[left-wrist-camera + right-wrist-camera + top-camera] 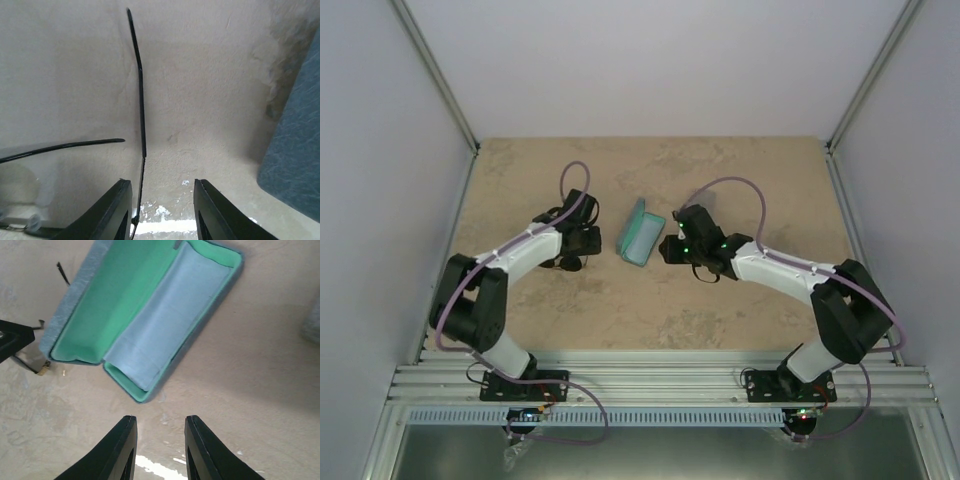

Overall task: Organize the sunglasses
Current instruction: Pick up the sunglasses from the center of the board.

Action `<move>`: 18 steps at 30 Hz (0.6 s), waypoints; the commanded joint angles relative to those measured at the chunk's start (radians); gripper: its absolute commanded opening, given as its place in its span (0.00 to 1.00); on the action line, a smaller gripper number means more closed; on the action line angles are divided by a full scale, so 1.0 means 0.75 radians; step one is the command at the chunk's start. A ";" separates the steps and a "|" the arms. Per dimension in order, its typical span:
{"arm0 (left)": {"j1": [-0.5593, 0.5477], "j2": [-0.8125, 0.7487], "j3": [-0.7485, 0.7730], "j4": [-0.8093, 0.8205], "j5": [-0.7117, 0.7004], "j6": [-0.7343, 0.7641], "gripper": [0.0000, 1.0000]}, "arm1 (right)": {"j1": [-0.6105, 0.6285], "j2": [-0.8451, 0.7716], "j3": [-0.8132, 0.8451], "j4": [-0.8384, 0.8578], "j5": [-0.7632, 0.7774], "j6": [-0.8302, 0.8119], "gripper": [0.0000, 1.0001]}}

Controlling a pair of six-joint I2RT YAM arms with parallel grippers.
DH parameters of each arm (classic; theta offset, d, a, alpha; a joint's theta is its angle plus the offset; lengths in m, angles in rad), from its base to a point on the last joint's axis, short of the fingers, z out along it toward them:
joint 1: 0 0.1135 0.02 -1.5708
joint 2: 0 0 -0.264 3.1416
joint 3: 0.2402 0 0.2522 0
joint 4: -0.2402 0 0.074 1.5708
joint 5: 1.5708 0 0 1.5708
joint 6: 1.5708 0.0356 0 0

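Top view: on a beige table [720, 300], the left gripper [586, 240] and right gripper [670, 248] flank an open case [640, 232], one near each long side.

Left wrist view: the left jaws stand apart, clamping nothing. One thin dark arm of the sunglasses [141, 100] runs between them, just beside the finger on the view's left, and extends ahead. The other arm stretches off to the jaws' left. The case's grey-blue shell lies to their right.

Right wrist view: the right jaws stand apart, empty. The green-lined case lies open just ahead, a light blue cloth [160, 330] in one half.
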 commanded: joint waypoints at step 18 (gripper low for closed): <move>-0.039 0.338 0.174 -0.149 -0.116 0.092 0.19 | -0.062 -0.118 -0.129 0.089 -0.008 -0.022 0.28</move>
